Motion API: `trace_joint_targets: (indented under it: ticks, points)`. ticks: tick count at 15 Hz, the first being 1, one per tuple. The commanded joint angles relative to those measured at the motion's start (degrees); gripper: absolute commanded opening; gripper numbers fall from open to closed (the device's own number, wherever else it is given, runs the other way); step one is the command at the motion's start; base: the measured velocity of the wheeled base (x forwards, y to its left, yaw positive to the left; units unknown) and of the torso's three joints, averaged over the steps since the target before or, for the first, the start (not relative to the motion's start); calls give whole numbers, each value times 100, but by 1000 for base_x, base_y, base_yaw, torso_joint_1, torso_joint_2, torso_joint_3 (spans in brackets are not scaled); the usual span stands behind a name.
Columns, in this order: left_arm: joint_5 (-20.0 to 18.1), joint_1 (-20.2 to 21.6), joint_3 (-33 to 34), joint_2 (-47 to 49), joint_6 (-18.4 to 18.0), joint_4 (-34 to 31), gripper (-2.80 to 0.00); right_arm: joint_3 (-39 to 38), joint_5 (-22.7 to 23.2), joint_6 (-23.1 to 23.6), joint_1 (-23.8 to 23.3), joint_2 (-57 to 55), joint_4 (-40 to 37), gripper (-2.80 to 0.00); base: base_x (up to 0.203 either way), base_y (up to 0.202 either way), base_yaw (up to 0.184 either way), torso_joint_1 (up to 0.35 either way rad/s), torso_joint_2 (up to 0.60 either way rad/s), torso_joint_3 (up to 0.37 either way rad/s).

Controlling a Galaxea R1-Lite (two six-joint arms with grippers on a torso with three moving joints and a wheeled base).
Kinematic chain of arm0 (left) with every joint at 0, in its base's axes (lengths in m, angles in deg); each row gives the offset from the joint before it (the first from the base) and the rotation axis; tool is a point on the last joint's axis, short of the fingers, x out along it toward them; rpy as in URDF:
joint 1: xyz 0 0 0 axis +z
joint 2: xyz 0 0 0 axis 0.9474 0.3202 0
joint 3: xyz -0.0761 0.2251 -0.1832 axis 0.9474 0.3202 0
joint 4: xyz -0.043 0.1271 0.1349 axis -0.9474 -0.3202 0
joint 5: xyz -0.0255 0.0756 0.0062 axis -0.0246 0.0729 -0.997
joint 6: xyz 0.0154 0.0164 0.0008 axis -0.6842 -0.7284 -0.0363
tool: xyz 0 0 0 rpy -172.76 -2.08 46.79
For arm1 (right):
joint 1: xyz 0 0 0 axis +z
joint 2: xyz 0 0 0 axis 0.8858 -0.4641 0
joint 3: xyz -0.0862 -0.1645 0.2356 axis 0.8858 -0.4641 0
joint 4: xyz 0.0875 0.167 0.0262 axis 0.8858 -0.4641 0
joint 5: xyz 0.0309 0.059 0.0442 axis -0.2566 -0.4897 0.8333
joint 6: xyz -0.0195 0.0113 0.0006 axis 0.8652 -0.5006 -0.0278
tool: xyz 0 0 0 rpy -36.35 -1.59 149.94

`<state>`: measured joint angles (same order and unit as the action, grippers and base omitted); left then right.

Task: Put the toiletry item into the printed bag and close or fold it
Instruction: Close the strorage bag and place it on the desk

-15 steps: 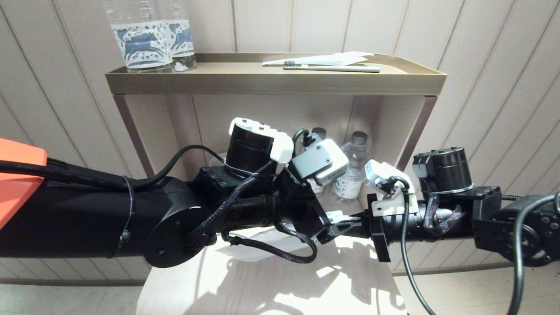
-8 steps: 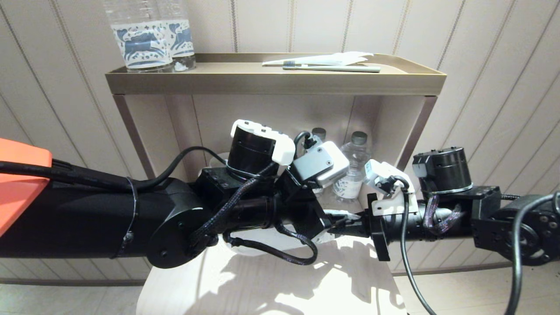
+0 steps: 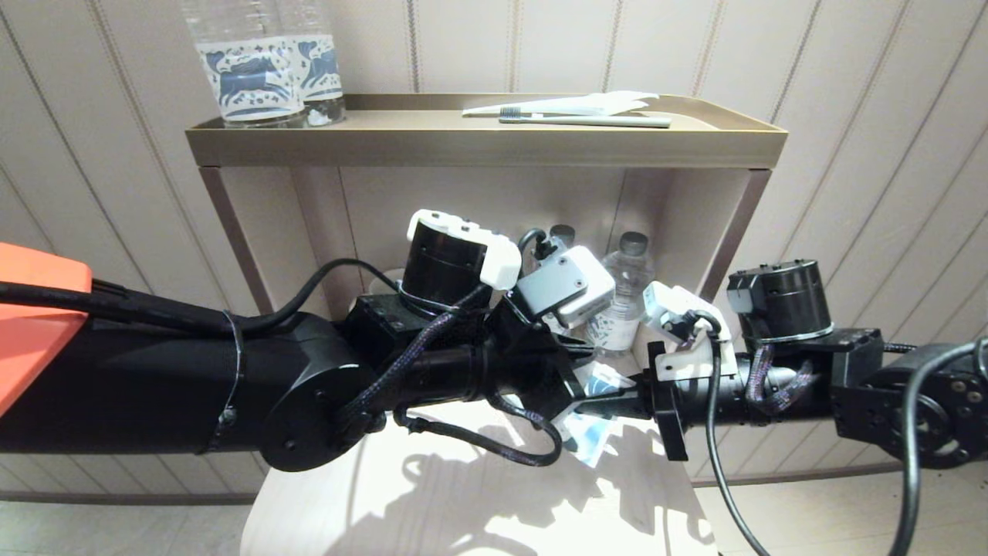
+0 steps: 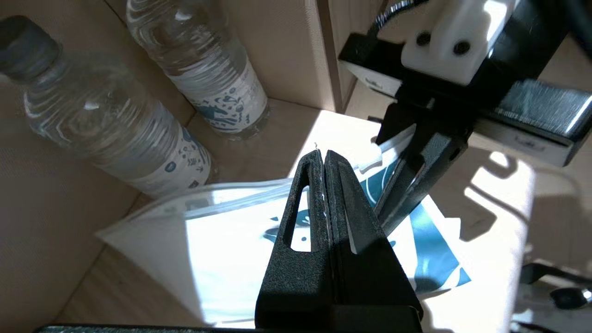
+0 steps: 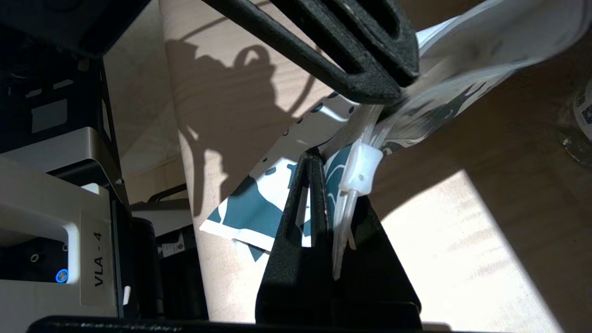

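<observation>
We grip the printed bag (image 4: 231,231) with both hands above the pale surface (image 3: 463,510): our left hand (image 4: 324,159) pinches its top edge, our right hand (image 5: 323,159) clamps its slider end, beside two water bottles (image 4: 115,125).

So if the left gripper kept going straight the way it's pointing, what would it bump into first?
Probably the right gripper, just past the left gripper, which is pinching the printed bag. Depth is unclear.

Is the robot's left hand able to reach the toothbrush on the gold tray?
Probably not yet: the left hand is shut on the blue-printed white plastic bag low down, and the pale slim toothbrush lies on the gold tray above.
</observation>
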<state>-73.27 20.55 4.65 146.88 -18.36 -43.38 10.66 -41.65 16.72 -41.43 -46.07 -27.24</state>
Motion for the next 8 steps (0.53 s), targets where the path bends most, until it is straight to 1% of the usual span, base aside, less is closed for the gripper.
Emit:
trace_joint_targets:
  ticks: [1,2,6,7,8]
  points:
    - [-5,4,-25,-170,215,1,-280,6,40,15,0,0,11,-280,0,0,0,0,0,0]
    - [-5,6,-32,-285,390,6,-280,-2,41,23,0,8,20,-280,0,0,0,0,0,0]
    - [5,56,168,-656,749,23,-280,-141,3,162,129,67,38,-280,0,0,0,0,0,0]
    - [19,90,272,-743,804,52,-280,-193,-85,350,166,147,38,-280,0,0,0,0,0,0]
    - [50,165,321,-821,890,62,-280,-252,-279,437,212,225,47,-280,0,0,0,0,0,0]
